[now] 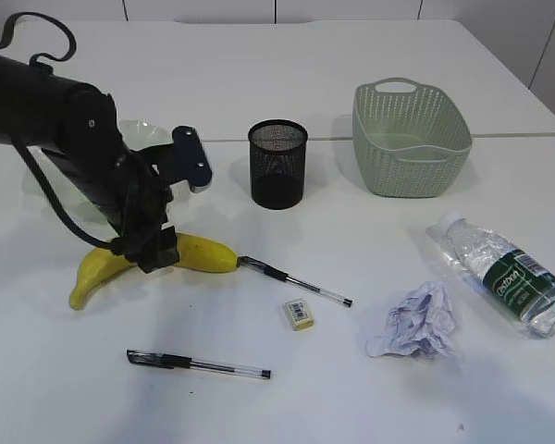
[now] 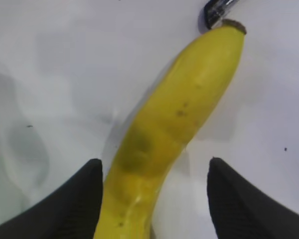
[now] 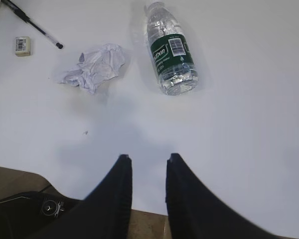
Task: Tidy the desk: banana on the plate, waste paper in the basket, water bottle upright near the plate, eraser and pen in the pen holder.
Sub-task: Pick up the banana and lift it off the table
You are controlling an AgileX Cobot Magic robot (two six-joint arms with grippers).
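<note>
White counter (image 1: 287, 407) all around, with a second white surface behind it along the back edge. Your left gripper (image 1: 153, 248) is down over the banana (image 1: 203, 252), which lies near the counter's left edge with its dark tip pointing toward the middle. In the left wrist view the two fingers (image 2: 74, 204) stand spread on either side of the banana (image 2: 174, 129). The left one looks right up against the skin, the right one clearly apart, so nothing's pinched. You can't see the middle of the banana from outside, because the arm covers it.

Your right gripper (image 3: 147, 164) hangs over the front right edge of the counter, fingers parted a little with nothing between them. It doesn't show in the exterior view.

The water bottle (image 1: 509, 275) lies on its side near the right edge, with the waste paper (image 1: 416, 322) crumpled just left of it. The eraser (image 1: 299, 314) sits near the middle, close to the pen (image 1: 296, 279) whose cap end nearly touches the banana tip. Another pen (image 1: 196, 363) lies closer to the front edge.

The pen holder (image 1: 278, 163) stands upright toward the back, the basket (image 1: 410, 139) to its right at the back edge. The plate (image 1: 153, 135) is mostly hidden behind the left arm. You only get a sliver of pale green rim, so you can't tell what's in it.
</note>
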